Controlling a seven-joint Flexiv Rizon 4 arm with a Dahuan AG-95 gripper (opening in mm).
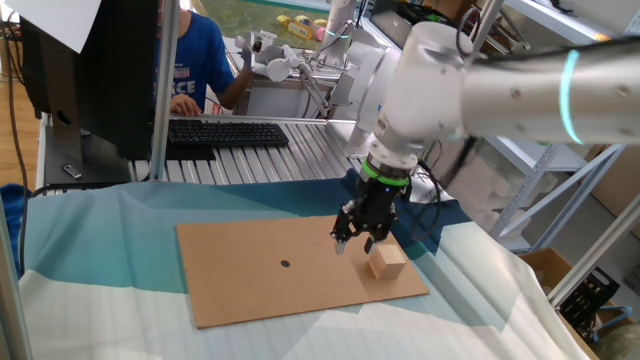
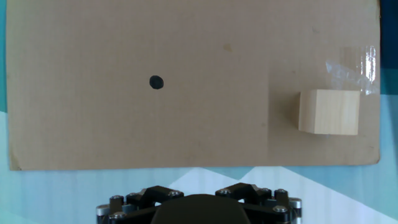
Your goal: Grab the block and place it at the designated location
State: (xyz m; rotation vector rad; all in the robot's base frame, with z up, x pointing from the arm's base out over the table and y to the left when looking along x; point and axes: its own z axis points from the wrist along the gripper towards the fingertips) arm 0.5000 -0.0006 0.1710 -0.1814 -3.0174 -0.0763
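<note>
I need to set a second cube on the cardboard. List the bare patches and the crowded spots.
The cardboard sheet is bare across its wide middle, between the dark dot and the block, and along the whole edge left of the dot. It is crowded only at the block's end, where the gripper hangs just beside the block.

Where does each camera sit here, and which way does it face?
Fixed view: off the table at its front, raised, looking down and across at the cardboard; shows the white arm and claw above the sheet beside the block, with a person at a keyboard behind.
Hand view: on the hand, looking straight down at the cardboard; the claw's black base and both fingers show at the bottom edge.
Shared: cardboard, block and dot.
</note>
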